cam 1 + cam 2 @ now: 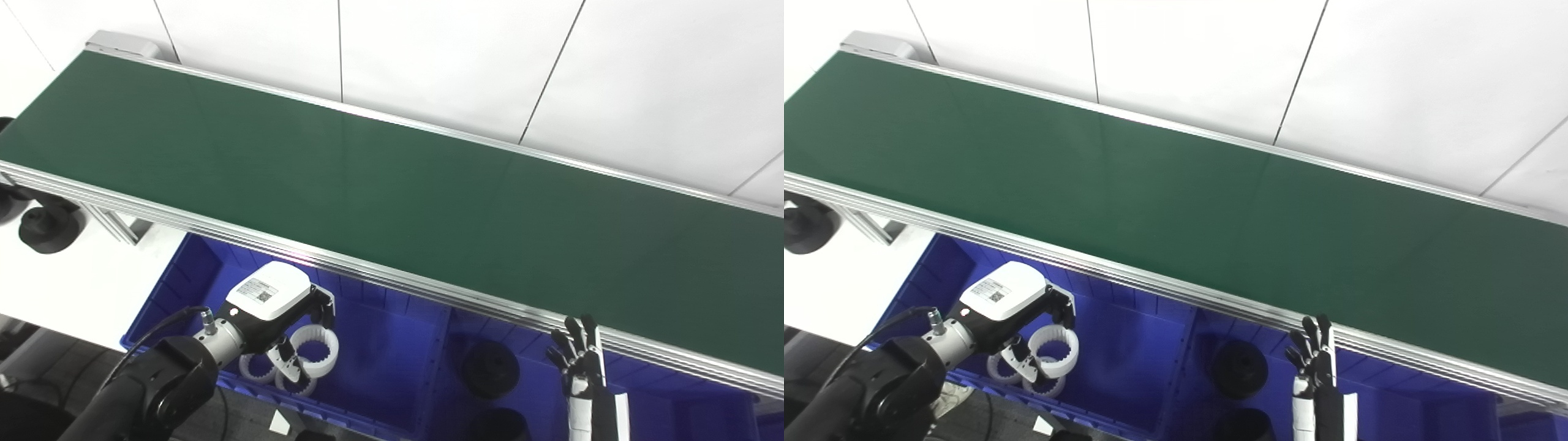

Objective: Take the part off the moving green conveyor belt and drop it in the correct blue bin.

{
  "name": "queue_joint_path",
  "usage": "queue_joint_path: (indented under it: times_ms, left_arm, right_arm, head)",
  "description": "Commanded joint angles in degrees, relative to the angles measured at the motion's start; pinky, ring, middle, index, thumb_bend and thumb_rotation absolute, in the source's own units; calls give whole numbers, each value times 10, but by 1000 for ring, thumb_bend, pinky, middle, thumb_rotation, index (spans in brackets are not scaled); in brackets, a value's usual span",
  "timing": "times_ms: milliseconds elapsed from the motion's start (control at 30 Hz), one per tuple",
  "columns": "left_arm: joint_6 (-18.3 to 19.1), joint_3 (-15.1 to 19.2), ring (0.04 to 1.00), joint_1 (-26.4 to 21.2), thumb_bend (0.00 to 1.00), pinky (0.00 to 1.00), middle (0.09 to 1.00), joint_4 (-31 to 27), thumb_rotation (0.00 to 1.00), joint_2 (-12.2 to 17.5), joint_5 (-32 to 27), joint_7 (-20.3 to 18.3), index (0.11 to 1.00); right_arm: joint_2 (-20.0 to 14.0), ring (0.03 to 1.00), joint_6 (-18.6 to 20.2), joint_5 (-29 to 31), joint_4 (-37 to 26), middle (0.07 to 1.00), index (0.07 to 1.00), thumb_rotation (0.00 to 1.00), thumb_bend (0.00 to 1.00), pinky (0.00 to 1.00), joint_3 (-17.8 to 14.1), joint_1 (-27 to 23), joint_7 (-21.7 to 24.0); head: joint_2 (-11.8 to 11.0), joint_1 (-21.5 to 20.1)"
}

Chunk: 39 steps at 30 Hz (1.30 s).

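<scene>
The green conveyor belt (380, 184) carries no part in either eye view. My left hand (288, 315) hangs over the left blue bin (392, 361), with its fingers and thumb closed around a white toothed ring (317, 350). Two more white rings (257, 369) lie in that bin below the hand. My right hand (579, 358) stands open, fingers pointing up and spread, by the belt's near rail above the right blue bin (674, 392). That bin holds two black round parts (490, 369).
The belt's aluminium rail (367, 269) overhangs the far side of both bins. A divider wall (438, 361) separates the two bins. Black round objects (49, 228) sit on the white surface at the far left, under the belt frame.
</scene>
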Motion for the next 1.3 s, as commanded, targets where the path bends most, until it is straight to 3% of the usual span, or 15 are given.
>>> queue_joint_path:
  times_ms: [0,100,167,200,233,267,333,467,767,900,1067,1100,1133,1233,1267]
  left_arm:
    - [-14,5,563,-10,523,639,531,-6,60,5,1,27,489]
    - [-11,6,576,-11,523,644,540,-6,63,5,-4,20,490]
    - [0,1,604,-15,522,661,575,-12,70,10,-4,-11,493]
    - [18,-6,723,-18,860,738,712,-23,304,15,10,-54,674]
    - [34,-13,741,-21,888,750,733,-35,331,19,28,-96,696]
    - [45,-17,806,-23,944,797,809,-44,398,21,41,-125,766]
    - [53,-21,882,-24,990,855,903,-52,456,23,53,-152,848]
    - [52,-18,921,-21,1000,896,948,-56,498,22,54,-153,897]
    - [53,-11,909,-19,1000,879,924,-60,469,16,38,-143,876]
    - [34,3,892,-9,1000,877,886,-70,473,7,2,-97,852]
    - [30,34,877,6,1000,886,869,-109,477,-10,-95,-71,842]
    - [47,46,873,10,1000,881,865,-135,474,-17,-156,-79,839]
    - [59,55,882,13,1000,900,871,-154,516,-21,-200,-86,848]
    - [154,90,921,21,1000,954,900,-234,540,-37,-412,-120,874]
    - [174,97,941,22,991,915,924,-250,520,-40,-467,-124,889]
  right_arm:
    - [6,912,2,-2,-22,955,1000,1000,822,855,0,5,3]
    - [7,911,1,-2,-23,953,1000,1000,818,855,1,6,3]
    - [7,912,1,-3,-23,955,1000,1000,815,856,1,6,3]
    - [6,911,1,-3,-24,955,1000,1000,813,856,1,6,3]
    - [7,911,2,-1,-25,955,1000,1000,813,856,1,7,4]
    - [7,912,3,0,-26,955,1000,1000,812,858,1,7,5]
    - [7,912,2,2,-25,955,1000,1000,811,860,1,7,5]
    - [5,909,-2,-1,-23,952,1000,1000,813,860,0,7,6]
    - [4,907,-1,-9,-23,952,1000,1000,817,848,-1,9,5]
    - [7,906,-6,-16,-21,952,1000,1000,814,842,1,11,3]
    - [16,900,-10,-35,-15,950,1000,1000,802,824,9,12,-1]
    - [22,899,-12,-39,-12,949,1000,1000,802,821,13,12,-4]
    - [27,891,-13,-42,-10,944,1000,1000,796,806,15,11,-7]
    - [47,887,-21,-53,4,940,1000,1000,772,800,26,9,-16]
    - [52,891,-22,-55,8,939,997,1000,755,815,29,9,-18]
  head:
    - [1,0]
    - [1,-1]
    - [1,-1]
    - [1,-4]
    - [1,-4]
    - [1,-3]
    - [0,-3]
    - [0,-4]
    - [-1,-8]
    - [-2,-22]
    - [-4,-79]
    - [-5,-111]
    - [-6,-117]
    - [-19,-191]
    - [-19,-191]
